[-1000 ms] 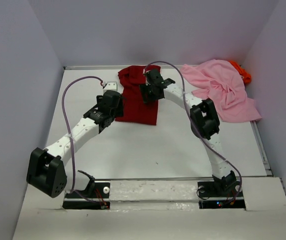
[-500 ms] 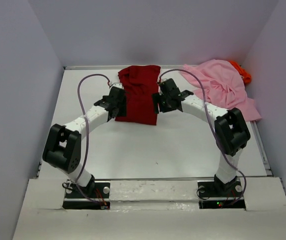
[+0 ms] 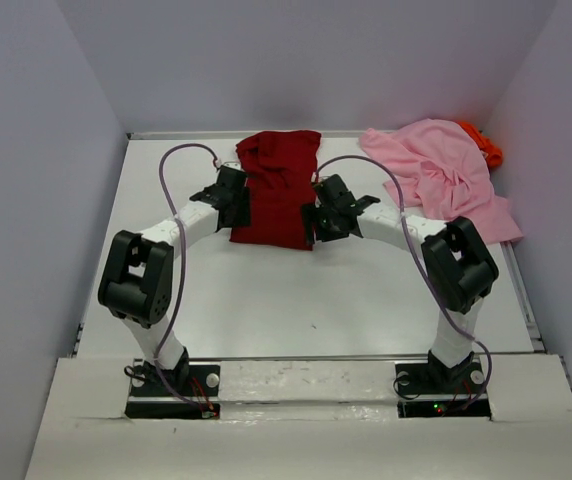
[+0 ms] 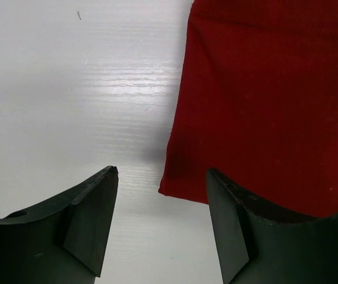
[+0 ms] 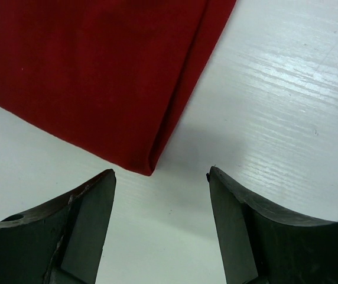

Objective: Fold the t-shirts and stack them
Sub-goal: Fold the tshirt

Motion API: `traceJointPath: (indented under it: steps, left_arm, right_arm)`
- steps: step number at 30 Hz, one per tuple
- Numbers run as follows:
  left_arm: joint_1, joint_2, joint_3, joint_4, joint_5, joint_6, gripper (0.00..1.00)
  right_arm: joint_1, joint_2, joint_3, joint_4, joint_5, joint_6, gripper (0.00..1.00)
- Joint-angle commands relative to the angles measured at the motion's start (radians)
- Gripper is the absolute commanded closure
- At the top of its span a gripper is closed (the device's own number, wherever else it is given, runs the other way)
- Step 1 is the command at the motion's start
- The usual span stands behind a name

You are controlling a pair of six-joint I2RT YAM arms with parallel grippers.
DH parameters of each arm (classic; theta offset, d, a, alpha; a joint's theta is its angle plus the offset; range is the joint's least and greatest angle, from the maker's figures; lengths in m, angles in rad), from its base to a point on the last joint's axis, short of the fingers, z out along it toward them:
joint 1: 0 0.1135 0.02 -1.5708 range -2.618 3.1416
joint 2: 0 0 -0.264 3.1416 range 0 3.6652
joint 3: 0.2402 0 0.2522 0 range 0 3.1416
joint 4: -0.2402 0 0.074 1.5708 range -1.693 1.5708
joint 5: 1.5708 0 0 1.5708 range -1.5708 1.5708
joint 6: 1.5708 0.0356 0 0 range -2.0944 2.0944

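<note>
moved: over the last second the left elbow has pulled in and the right elbow has swung out; the left gripper [image 4: 161,171] has slid along the left edge of the red shirt [image 3: 276,190], and the right gripper [image 5: 161,171] has come from over its far part to its near right corner.
red shirt: far middle of the table [image 3: 296,300], lying flat as a long strip running near to far, with the side edges already turned in.
pink shirt [image 3: 441,180]: far right, crumpled, not yet folded.
orange shirt [image 3: 483,146]: far right corner, mostly hidden behind the pink one.
step: the lengthwise fold looks done; the crosswise fold seems to be in hand, with each arm lining up on a near corner.
next move: probably drop each gripper onto its corner, pinch every layer, then lift both together and carry the near hem evenly toward the far hem so the strip does not skew.
left jaws: wide apart and empty; the near left corner shows between the fingers, ungripped.
right jaws: equally wide and empty; the folded near right corner sits just inside the left finger, and i cannot tell whether it touches.
</note>
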Motion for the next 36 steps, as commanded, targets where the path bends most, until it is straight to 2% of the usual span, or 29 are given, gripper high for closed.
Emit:
traceJointPath:
  steps: [1,18,29,33,34,35,36]
  left_arm:
    - [0.014,-0.011,-0.009,0.024,0.014,0.020,0.30]
    - [0.014,0.047,-0.049,-0.001,0.035,0.023,0.30]
    - [0.015,0.104,-0.042,0.008,0.034,0.030,0.33]
    - [0.018,0.136,-0.031,-0.006,0.046,0.039,0.43]
    - [0.020,0.142,-0.029,-0.004,0.057,0.042,0.64]
    - [0.020,0.143,-0.028,-0.006,0.060,0.043,0.73]
    - [0.022,0.147,-0.026,-0.009,0.060,0.043,0.78]
  right_arm:
    - [0.015,0.021,0.042,0.062,-0.010,0.013,0.30]
    - [0.034,0.130,0.146,0.060,-0.025,0.021,0.30]
    - [0.043,0.130,0.137,0.060,-0.022,0.023,0.30]
    - [0.043,0.127,0.129,0.060,-0.019,0.020,0.31]
    - [0.043,0.125,0.128,0.060,-0.019,0.021,0.32]
    - [0.043,0.124,0.123,0.060,-0.019,0.021,0.33]
    - [0.043,0.124,0.122,0.060,-0.019,0.021,0.35]
